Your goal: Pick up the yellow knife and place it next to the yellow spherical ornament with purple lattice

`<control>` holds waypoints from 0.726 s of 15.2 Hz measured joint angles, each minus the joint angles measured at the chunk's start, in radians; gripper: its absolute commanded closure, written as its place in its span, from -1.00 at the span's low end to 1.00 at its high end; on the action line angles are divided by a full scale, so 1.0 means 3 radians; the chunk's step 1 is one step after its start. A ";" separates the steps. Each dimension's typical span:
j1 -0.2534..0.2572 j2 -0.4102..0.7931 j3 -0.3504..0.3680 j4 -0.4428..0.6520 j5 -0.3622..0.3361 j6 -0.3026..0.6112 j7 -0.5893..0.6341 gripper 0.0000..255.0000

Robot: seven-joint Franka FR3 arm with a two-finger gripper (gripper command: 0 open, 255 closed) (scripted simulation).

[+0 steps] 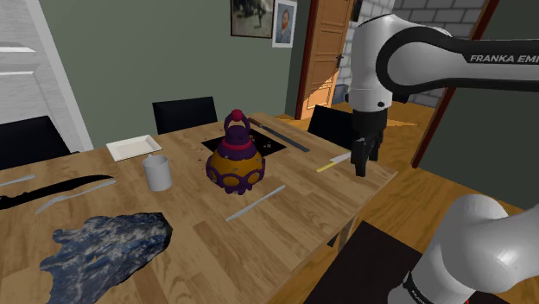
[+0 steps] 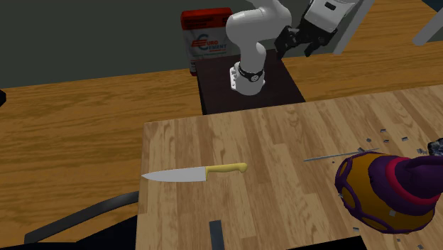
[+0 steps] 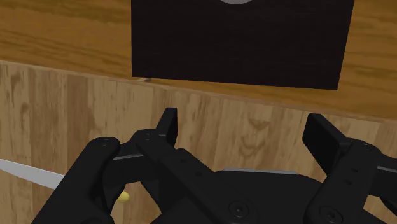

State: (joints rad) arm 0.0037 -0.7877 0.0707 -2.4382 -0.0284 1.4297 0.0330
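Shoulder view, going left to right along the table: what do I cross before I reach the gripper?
black blade → white mug → yellow-and-purple ornament → yellow knife → gripper, open

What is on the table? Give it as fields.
knife: yellow-handled knife with silver blade, flat on the wooden table near its edge
ornament: yellow spherical ornament with purple lattice, upright, apart from the knife
jaws: open, over the table by the knife, holding nothing
other: white mug, white square tray
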 measured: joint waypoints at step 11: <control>-0.0513 0.0732 0.0052 -0.0041 0.0001 0.1088 0.1019 -1.00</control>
State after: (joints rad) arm -0.1502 -0.5682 0.0863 -2.4504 -0.0282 1.7562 0.3388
